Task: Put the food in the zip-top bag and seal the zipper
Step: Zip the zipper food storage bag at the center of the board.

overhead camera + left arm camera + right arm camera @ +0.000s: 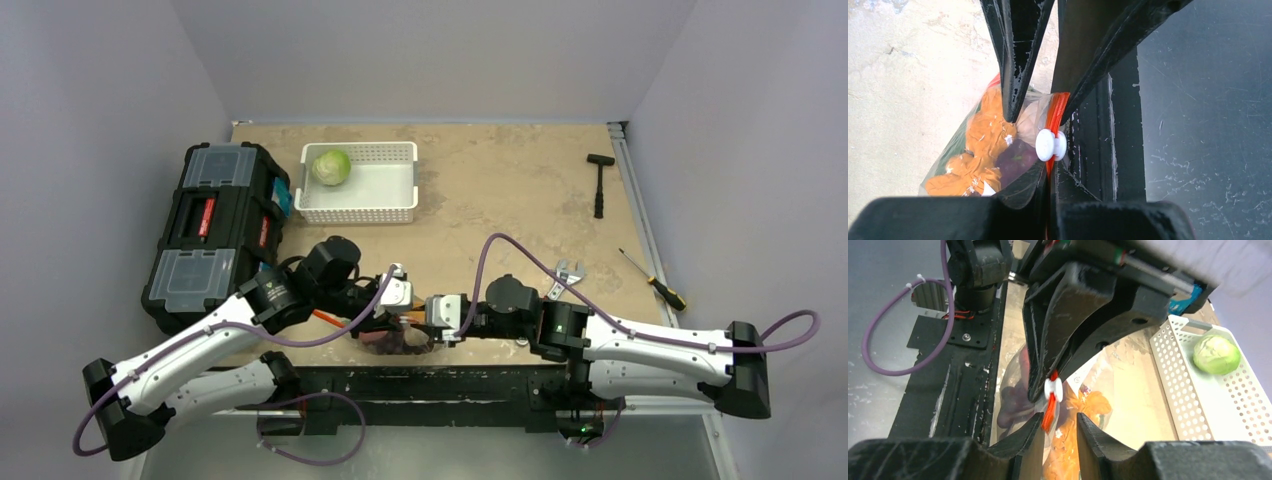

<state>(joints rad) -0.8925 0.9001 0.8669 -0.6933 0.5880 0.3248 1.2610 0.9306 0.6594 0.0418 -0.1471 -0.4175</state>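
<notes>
At the lower centre of the top view, both arms meet over the near edge of the table [500,190]. The zip-top bag [395,338] shows only as a dark smudge beneath them, and neither grip can be read from up there.

The wrist cameras show more. Low in the left wrist view, the left gripper [1050,175] is clamped flat. The zipper [1058,106], a thin orange-red strip, runs down into the seam between its matte black fingers. A white spool-shaped slider [1050,145] sits on the strip just above that pinch. Across the top of the same frame, the right gripper [1040,116] stands with its jaws apart. One scuffed finger presses the clear film and the other is just beside the strip.

Through the glossy, creased plastic show a soft-looking orange item [983,137] flecked with white, dark grapes [1015,159] and a sliver of green. The bag hangs over the tabletop beside the black metal frame.

At its right side, the right wrist view adds a white perforated basket [1173,385] holding a round green cabbage [1216,354].

Only the top view shows a black toolbox [215,225] at the left and a hammer [599,185] at the upper right. On the right it also shows a screwdriver [655,280] and a silver wrench [566,276].
</notes>
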